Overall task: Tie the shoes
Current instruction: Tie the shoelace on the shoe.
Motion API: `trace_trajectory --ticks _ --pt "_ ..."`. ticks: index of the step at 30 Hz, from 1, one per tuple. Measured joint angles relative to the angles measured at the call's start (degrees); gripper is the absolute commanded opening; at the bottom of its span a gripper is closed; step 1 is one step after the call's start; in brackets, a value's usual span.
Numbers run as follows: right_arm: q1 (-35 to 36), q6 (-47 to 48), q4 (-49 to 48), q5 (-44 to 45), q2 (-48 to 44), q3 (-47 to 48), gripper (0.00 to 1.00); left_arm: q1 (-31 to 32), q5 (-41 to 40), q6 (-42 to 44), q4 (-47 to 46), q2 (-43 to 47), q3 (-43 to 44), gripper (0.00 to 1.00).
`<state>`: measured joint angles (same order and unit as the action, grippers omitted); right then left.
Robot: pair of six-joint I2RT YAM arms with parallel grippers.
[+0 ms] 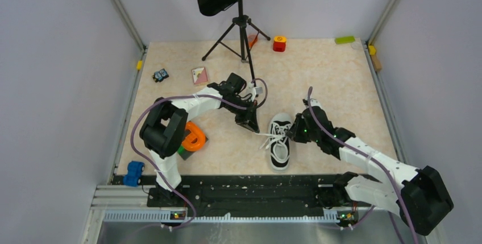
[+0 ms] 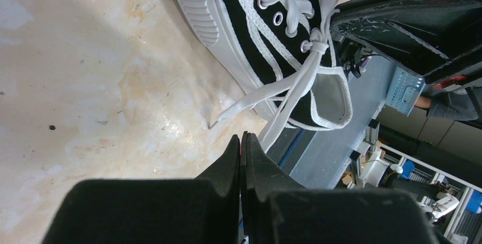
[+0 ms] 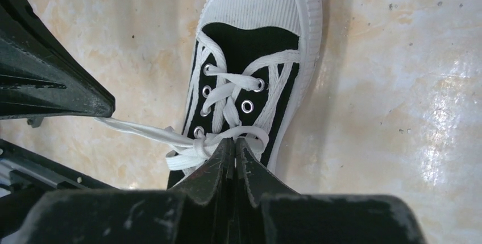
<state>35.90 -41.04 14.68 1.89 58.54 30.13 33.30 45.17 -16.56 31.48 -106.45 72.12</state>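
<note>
Beige marbled table carries our black canvas sneaker at its middle near the arms' bases, toe pointing away. Our left gripper clamps a white lace drawn taut. Our right gripper sits pinched together at the knot; we cannot tell whether it grips.

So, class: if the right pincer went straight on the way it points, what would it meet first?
Probably the laces on the sneaker: the right pincer has its tips right at their nearest crossing. Depth is unclear.
</note>
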Motion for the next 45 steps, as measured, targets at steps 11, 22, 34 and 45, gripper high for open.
trace_trajectory --ticks 11,22,34,45 --pt "0.1 -0.1 3.1 2.8 -5.2 -0.1 0.0 0.1 -0.1 0.1 0.1 0.0 0.0 0.0" --pt "0.1 -0.1 5.3 5.1 -6.1 -0.2 0.0 0.1 -0.1 0.2 0.2 0.0 0.0 0.0" --pt "0.1 -0.3 6.6 7.7 -7.2 -0.6 0.0 0.1 -0.6 0.4 0.2 0.0 0.0 0.0" --pt "0.1 -1.2 6.8 8.2 -8.0 -4.0 0.0 0.1 -1.1 0.7 0.3 -0.1 0.0 0.0"
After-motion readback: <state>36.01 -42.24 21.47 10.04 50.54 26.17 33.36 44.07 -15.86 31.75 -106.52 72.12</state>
